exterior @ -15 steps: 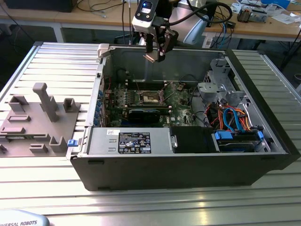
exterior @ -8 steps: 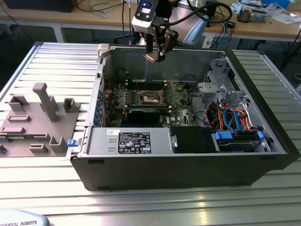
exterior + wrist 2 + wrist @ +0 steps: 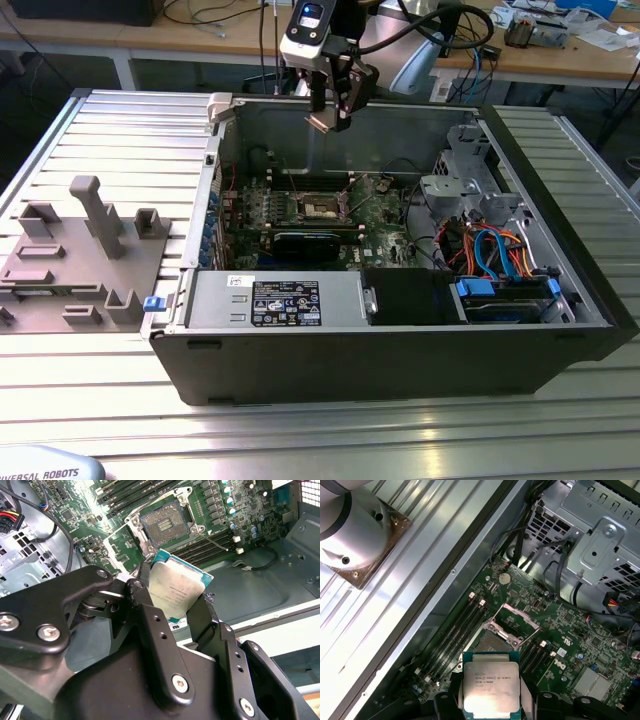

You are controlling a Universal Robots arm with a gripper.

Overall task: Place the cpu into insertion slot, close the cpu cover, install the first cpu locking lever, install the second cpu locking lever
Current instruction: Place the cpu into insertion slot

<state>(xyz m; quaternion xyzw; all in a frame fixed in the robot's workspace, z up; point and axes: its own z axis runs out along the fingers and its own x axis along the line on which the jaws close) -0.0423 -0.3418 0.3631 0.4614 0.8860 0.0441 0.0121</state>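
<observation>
The end effector (image 3: 327, 118) pinches the cpu (image 3: 177, 587) by two opposite edges, its silvery face showing in both wrist views. It hangs above the open computer case (image 3: 400, 360) on the ribbed surface (image 3: 300, 430). Below, the insertion slot (image 3: 164, 526) in the green board (image 3: 240, 510) lies bare, its cover (image 3: 516, 616) tilted up beside it.

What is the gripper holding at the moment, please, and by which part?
The gripper holds the cpu, pinched by two opposite edges, with its silvery face showing in both wrist views.
</observation>
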